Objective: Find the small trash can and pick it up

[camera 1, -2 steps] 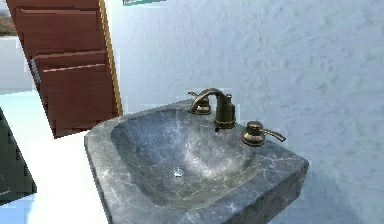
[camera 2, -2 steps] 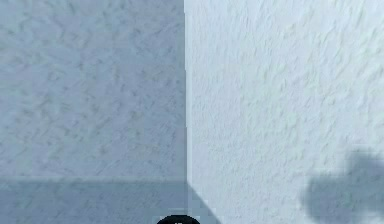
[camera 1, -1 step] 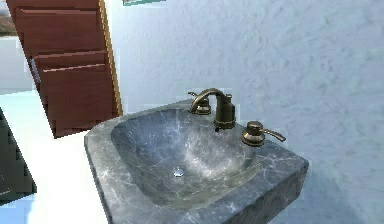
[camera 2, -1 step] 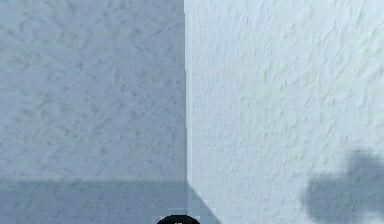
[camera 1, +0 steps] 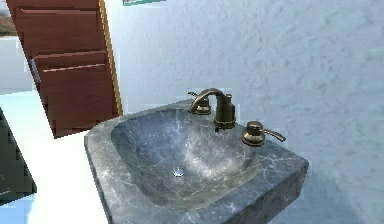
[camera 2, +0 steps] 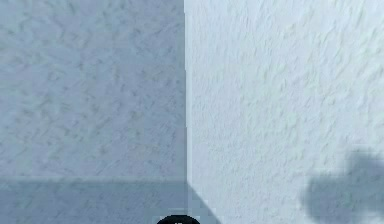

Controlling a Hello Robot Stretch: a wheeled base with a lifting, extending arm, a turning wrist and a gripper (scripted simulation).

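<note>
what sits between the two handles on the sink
The dark curved tap stands between the far handle and the near handle, on the back rim of the sink, in the forward view.

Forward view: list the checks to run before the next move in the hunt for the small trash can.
1. Target small trash can located: not ok.
2. Path ahead free: not ok; grey marble sink with bronze faucet blocks it.
3. Room on the arm side: cannot tell; pale blue wall corner faces it.
4. Way through brown panelled wooden door: cannot tell.
5. Identity of black object at forward view's left edge: cannot tell.
</note>
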